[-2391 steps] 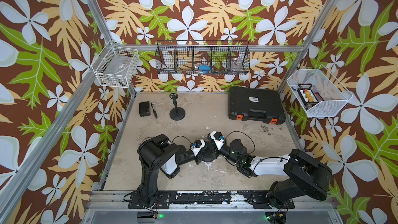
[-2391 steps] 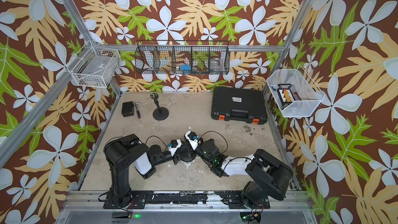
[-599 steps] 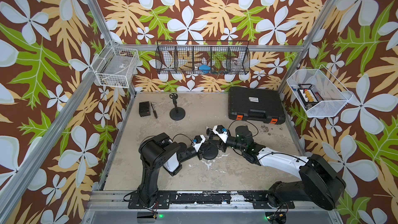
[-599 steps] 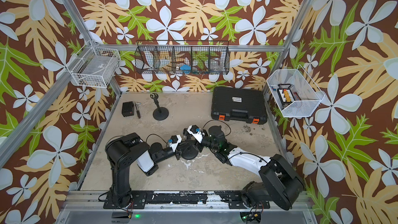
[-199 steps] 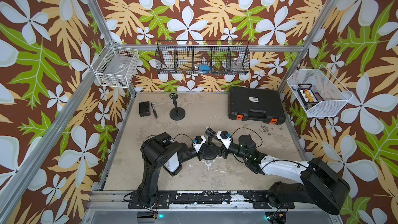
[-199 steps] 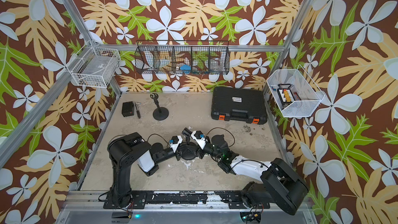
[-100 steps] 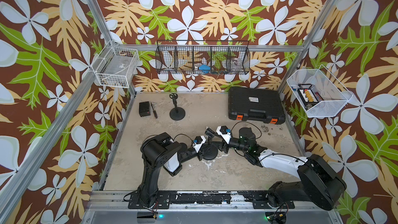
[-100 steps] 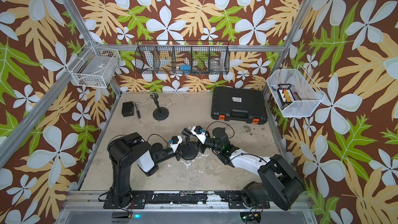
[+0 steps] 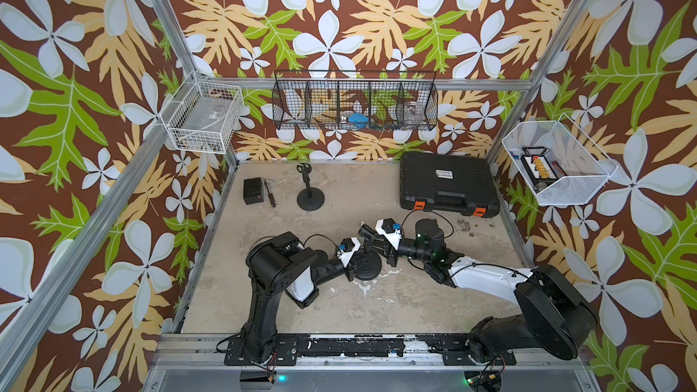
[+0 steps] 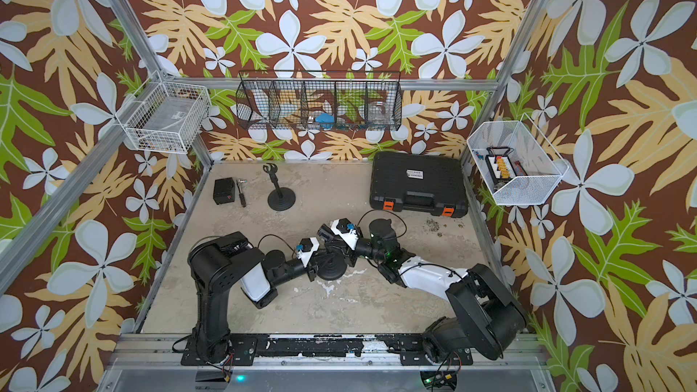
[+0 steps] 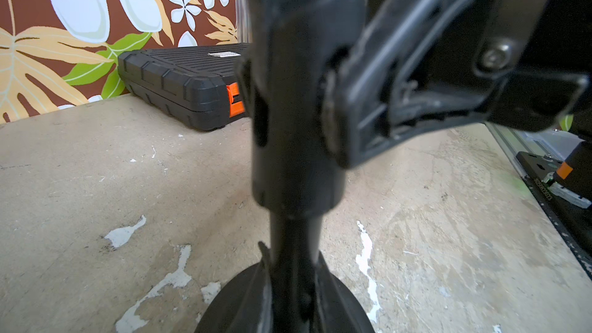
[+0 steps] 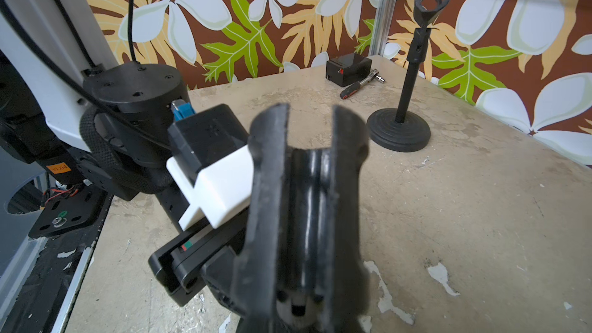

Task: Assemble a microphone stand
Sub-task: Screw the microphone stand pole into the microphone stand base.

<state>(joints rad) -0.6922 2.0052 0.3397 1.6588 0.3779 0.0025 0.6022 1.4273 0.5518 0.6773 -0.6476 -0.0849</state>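
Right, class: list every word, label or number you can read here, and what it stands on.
"V1.04", upside down: orange sticker on the left arm.
White label on the black case: too small to read.
Printing on the black plate: blurred.

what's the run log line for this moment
left gripper: shut on pole | right gripper: shut on mic clip | base: flat on table | step: mic clip at pole top

- Brown wallpaper with white flowers and green leaves [image 9: 339, 13] covers the walls round my bench.
- Silver aluminium frame posts [image 9: 163, 13] rise at the back corners.
- My scuffed beige tabletop [image 9: 415, 307] shows chipped white patches.
- A black wire rack [image 9: 324, 86] hangs on the back wall.
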